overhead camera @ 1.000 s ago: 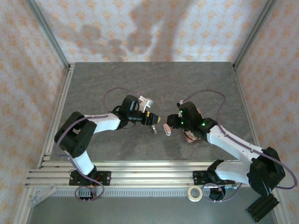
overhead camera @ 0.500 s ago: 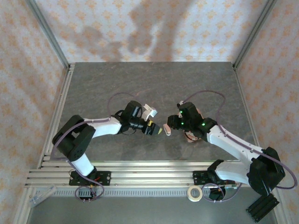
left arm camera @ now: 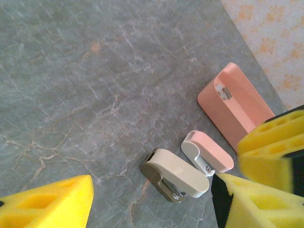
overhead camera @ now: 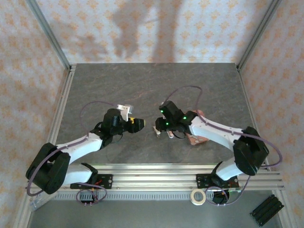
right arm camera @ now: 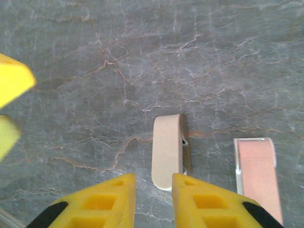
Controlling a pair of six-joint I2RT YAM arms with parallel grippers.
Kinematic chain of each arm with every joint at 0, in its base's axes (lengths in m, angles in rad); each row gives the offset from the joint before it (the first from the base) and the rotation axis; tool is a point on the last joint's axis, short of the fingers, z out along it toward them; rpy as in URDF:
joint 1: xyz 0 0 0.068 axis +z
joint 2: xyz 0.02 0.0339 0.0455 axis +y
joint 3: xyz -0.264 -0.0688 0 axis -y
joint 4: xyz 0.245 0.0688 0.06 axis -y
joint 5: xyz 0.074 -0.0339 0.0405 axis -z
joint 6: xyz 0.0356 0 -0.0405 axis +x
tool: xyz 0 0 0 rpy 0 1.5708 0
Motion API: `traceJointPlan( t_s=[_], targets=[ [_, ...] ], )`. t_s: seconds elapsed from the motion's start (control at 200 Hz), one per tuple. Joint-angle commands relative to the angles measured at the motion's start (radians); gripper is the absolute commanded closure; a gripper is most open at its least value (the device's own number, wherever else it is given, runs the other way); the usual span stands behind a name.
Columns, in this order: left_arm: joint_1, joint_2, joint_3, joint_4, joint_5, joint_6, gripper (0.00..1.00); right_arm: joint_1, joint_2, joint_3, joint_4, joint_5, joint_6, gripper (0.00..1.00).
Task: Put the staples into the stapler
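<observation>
Two staplers lie on the grey table, a beige one beside a smaller pink-and-white one [left arm camera: 209, 151]; they also show from above. My left gripper [left arm camera: 153, 190] is open, its yellow fingers [left arm camera: 50, 203] wide apart on the near side of the staplers. My right gripper [right arm camera: 152, 183] is open just over the near end of the beige stapler [right arm camera: 167, 149], gripping nothing. Behind stands the salmon-pink tray [left arm camera: 237, 111] with a grey strip of staples [left arm camera: 222, 90] at its far end.
From above, the left gripper [overhead camera: 139, 124] and right gripper [overhead camera: 160, 129] face each other mid-table, a short gap apart. The pink tray [overhead camera: 196, 140] sits partly under the right arm. A tape roll [overhead camera: 198, 196] and metal rails lie beyond the near table edge.
The left arm has drawn back to the left, away from the right gripper. The right arm has swung left and forward. The pink-and-white stapler, earlier near the right gripper's tip, still lies on the table.
</observation>
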Motion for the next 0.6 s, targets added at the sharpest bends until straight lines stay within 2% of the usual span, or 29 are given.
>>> traceJointPlan(
  t_s=[0.0, 0.2, 0.425, 0.596],
  targets=[
    [0.013, -0.039, -0.015, -0.041, -0.057, 0.004, 0.32, 0.016, 0.052, 0.034, -0.036, 0.033, -0.016, 0.78],
    [0.013, -0.034, -0.023, -0.032, -0.056, 0.007, 0.32, 0.03, 0.117, 0.026, -0.016, 0.031, -0.005, 0.83],
    [0.013, -0.004, -0.031, -0.007, -0.051, 0.004, 0.32, 0.027, 0.268, -0.054, -0.015, 0.05, 0.059, 0.9],
    [0.013, -0.015, -0.027, -0.02, -0.06, 0.015, 0.32, 0.025, 0.201, -0.044, -0.019, 0.052, 0.053, 0.88]
  ],
)
